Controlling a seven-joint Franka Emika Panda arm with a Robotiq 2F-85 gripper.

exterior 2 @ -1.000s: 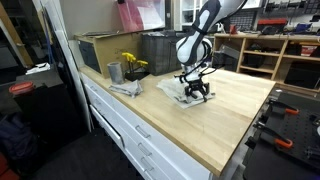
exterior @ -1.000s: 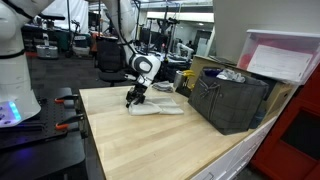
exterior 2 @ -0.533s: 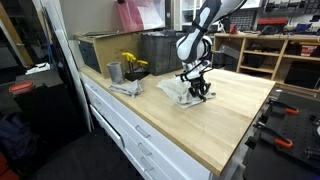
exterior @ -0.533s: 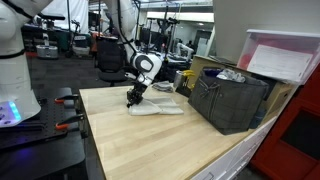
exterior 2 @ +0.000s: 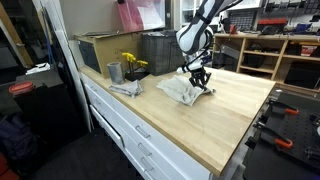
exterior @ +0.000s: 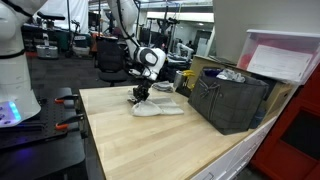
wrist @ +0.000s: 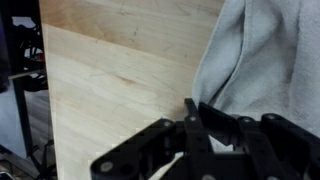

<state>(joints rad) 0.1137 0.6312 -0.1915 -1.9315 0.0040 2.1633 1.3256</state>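
Gripper: the black two-finger gripper (wrist: 193, 118) is closed, pinching one edge of the pale grey crumpled cloth (wrist: 262, 58).
Cloth: it lies on the light wooden table top (exterior: 125, 140). Only the pinched edge stands up, and the rest sags flat.
Edges: the dark mesh crate (exterior: 228, 100) stands near, on the far side of the cloth.
Open room: there is wide bare wood toward the table's front edge.

Robotics lab: butcher-block workbench (exterior: 150, 140) over white drawers (exterior 2: 135, 125), equipment shelves (exterior 2: 270, 55), office chairs (exterior: 108, 55).
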